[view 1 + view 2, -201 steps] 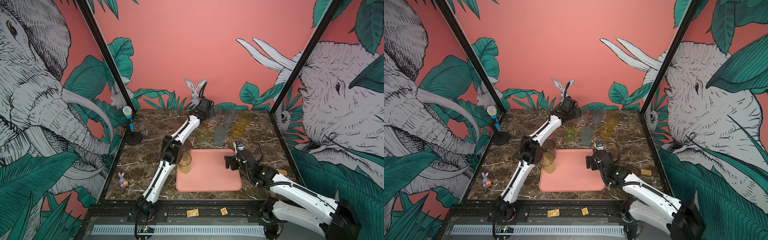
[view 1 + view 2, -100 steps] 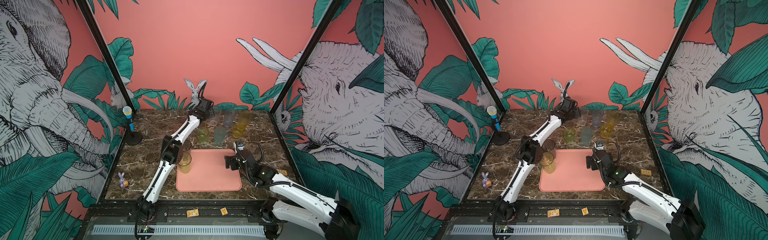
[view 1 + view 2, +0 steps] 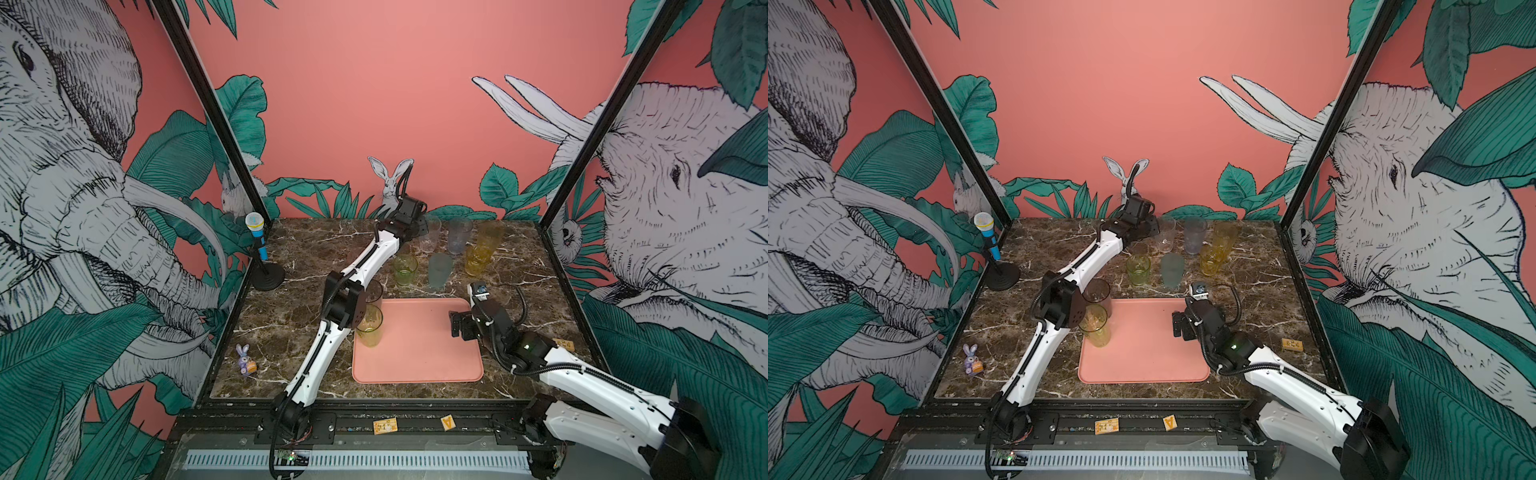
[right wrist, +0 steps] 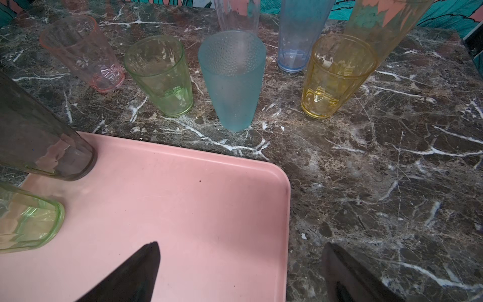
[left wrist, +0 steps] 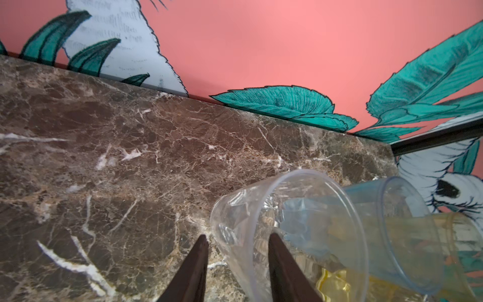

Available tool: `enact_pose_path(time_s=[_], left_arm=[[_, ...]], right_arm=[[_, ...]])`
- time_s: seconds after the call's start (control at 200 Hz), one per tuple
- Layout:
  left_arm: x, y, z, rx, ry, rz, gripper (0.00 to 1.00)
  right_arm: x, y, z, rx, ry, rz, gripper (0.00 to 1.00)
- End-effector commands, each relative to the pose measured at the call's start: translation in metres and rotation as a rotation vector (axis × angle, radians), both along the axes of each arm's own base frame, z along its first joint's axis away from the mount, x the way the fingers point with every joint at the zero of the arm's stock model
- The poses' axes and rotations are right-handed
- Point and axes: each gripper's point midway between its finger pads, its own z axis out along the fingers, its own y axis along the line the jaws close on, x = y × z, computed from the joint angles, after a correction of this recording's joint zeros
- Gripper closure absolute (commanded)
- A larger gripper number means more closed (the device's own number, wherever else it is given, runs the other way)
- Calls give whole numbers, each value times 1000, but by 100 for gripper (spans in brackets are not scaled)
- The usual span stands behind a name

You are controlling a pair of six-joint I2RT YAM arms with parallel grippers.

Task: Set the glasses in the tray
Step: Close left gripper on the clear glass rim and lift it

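The salmon-pink tray (image 3: 419, 353) (image 4: 196, 209) holds a smoky grey glass (image 3: 372, 293) and a green glass (image 3: 370, 328) along its left side. Behind it on the marble stand pink (image 4: 83, 55), green (image 4: 159, 75), teal (image 4: 232, 78), lilac-blue (image 4: 298, 34) and amber (image 4: 334, 75) glasses. At the back my left gripper (image 3: 422, 232) (image 5: 237, 239) straddles the wall of the clear glass (image 5: 235, 209) (image 3: 1166, 235), one finger outside and one inside, with gaps still showing. My right gripper (image 3: 457, 328) (image 4: 240, 251) hangs open over the tray's right edge, holding nothing.
A blue toy microphone (image 3: 259, 245) on a black stand is at the back left. A small purple bunny figure (image 3: 246, 360) sits front left and a wooden tile (image 3: 565, 345) on the right. Patterned walls close in three sides.
The left gripper's jaws have narrowed around the clear glass's wall. Neither arm has visibly shifted, and the right gripper stays wide open.
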Motion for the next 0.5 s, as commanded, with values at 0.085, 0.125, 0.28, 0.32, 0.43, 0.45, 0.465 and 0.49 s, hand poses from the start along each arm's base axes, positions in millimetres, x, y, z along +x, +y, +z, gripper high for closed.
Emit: enact_pose_path(time_s=[0.085, 0.125, 0.28, 0.32, 0.43, 0.45, 0.465, 0.49], left_arm=[[-2, 8, 23, 3, -26, 8, 65], [-2, 9, 24, 3, -25, 7, 66], [-5, 7, 21, 4, -12, -4, 71], [-5, 7, 21, 4, -8, -5, 73], [-7, 7, 19, 6, 1, -8, 77], [-7, 7, 19, 6, 0, -8, 78], [-8, 8, 20, 6, 0, -9, 78], [-8, 8, 19, 7, 1, -8, 79]], right_arm=[[4, -3, 13, 29, -31, -34, 1], [4, -3, 13, 29, -31, -34, 1], [4, -3, 13, 29, -31, -34, 1], [4, -3, 13, 29, -31, -34, 1], [4, -3, 13, 29, -31, -35, 1], [4, -3, 13, 29, -31, -35, 1], [4, -3, 13, 29, -31, -34, 1], [4, -3, 13, 28, -30, -35, 1]])
